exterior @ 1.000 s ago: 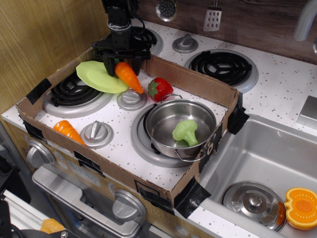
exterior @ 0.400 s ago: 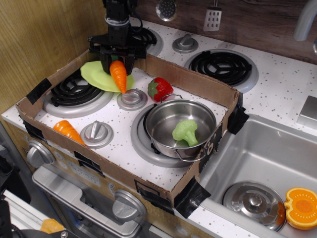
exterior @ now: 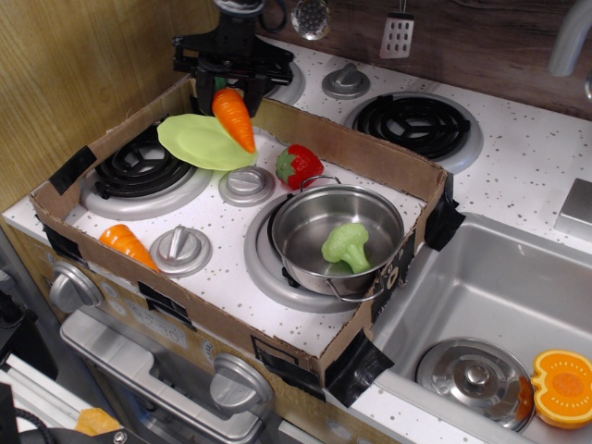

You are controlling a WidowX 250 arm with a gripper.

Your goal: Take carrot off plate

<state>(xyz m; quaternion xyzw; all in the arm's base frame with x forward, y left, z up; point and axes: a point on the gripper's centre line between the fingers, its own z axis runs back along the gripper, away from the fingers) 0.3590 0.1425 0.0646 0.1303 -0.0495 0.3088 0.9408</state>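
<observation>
My gripper [exterior: 225, 91] is shut on the stem end of the long orange carrot [exterior: 235, 119]. The carrot hangs point-down, tilted to the right, lifted clear above the lime-green plate [exterior: 196, 141]. The plate lies tilted on the back left burner inside the cardboard box. The carrot's tip overlaps the plate's right edge in this view. The carrot's green stem cap is visible between the fingers.
A cardboard box wall [exterior: 361, 155] rings the stove top. Inside are a strawberry [exterior: 298, 166], a steel pot [exterior: 305, 222] holding broccoli [exterior: 345, 245], a stubby orange carrot [exterior: 127, 243] and burner knobs [exterior: 246, 183]. A sink [exterior: 490, 296] with a pumpkin half [exterior: 563, 387] lies to the right.
My gripper has risen and shifted slightly back with the carrot, lifting it off the plate. The plate has settled a little to the right.
</observation>
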